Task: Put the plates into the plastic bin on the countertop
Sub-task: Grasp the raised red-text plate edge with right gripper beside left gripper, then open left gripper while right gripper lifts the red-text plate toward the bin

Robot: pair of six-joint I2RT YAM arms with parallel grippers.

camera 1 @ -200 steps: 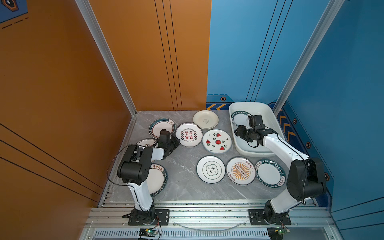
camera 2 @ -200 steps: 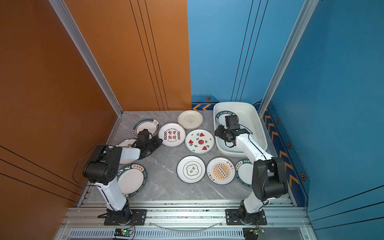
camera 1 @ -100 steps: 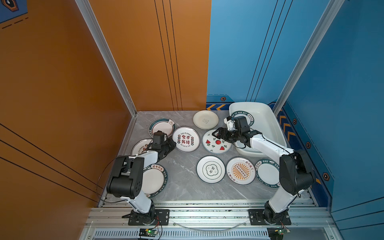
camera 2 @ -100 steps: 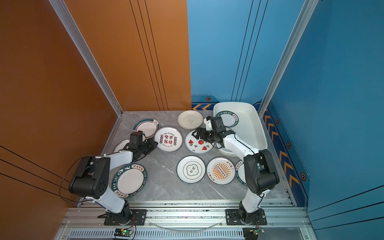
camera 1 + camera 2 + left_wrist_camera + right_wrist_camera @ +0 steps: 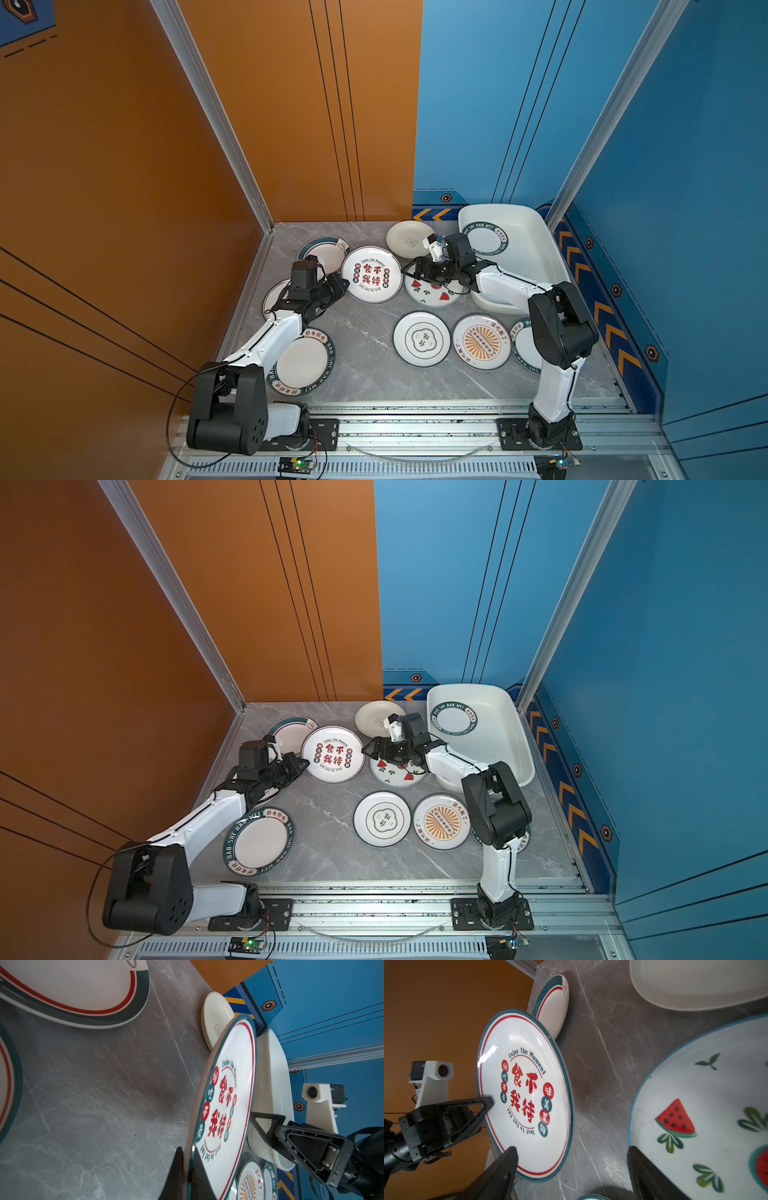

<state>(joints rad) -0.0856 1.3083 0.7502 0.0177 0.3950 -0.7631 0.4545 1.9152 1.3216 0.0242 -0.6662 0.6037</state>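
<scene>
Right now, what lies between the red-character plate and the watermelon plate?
Only a bare strip of countertop, as the right wrist view shows between the red-character plate and the watermelon plate; the open right gripper hangs over it.

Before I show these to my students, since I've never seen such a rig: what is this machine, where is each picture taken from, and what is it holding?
These are two robot arms bolted at the front of a grey marble countertop, each ending in a two-finger gripper. Two pictures look down from one overhead camera pair; the other two come from a camera on each wrist. Round plates lie scattered on the countertop, and one green-rimmed plate sits in the white plastic bin. The left gripper is shut on the rim of the red-character plate, tilting it up. The right gripper is open and empty over the watermelon plate's edge.
</scene>
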